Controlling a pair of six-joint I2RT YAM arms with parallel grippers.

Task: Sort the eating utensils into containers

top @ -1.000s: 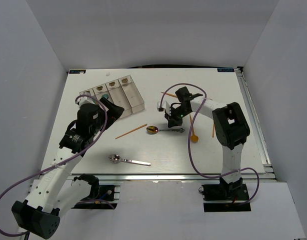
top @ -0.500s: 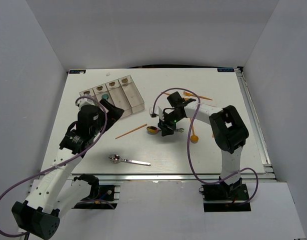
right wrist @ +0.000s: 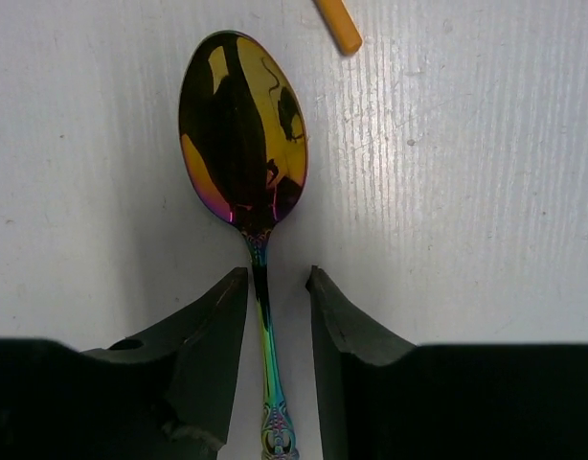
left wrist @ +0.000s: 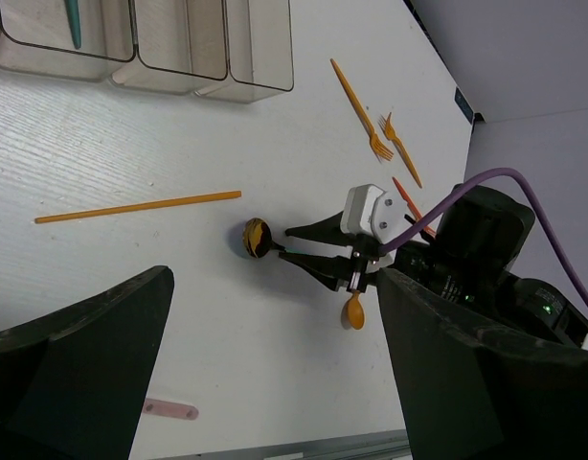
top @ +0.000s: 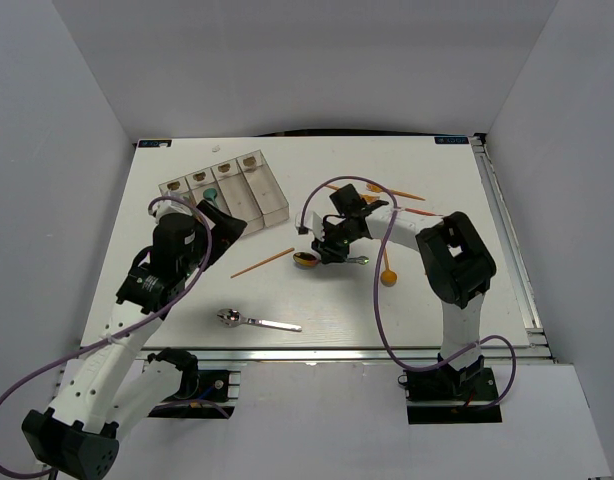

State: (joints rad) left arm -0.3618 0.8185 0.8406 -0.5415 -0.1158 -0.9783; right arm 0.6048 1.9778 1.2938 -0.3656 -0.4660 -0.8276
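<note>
An iridescent metal spoon lies on the white table, bowl to the left; it also shows in the right wrist view and the left wrist view. My right gripper is open and low over the table. Its two fingers straddle the spoon's thin handle just behind the bowl, with a small gap on each side. The clear containers stand in a row at the back left, with a teal utensil in one. My left gripper is wide open and empty, near the containers.
An orange chopstick lies left of the spoon. A silver spoon lies near the front. An orange spoon and orange forks lie to the right.
My right gripper has moved left, and its fingers now sit around the handle near the bowl. The left arm has barely shifted.
</note>
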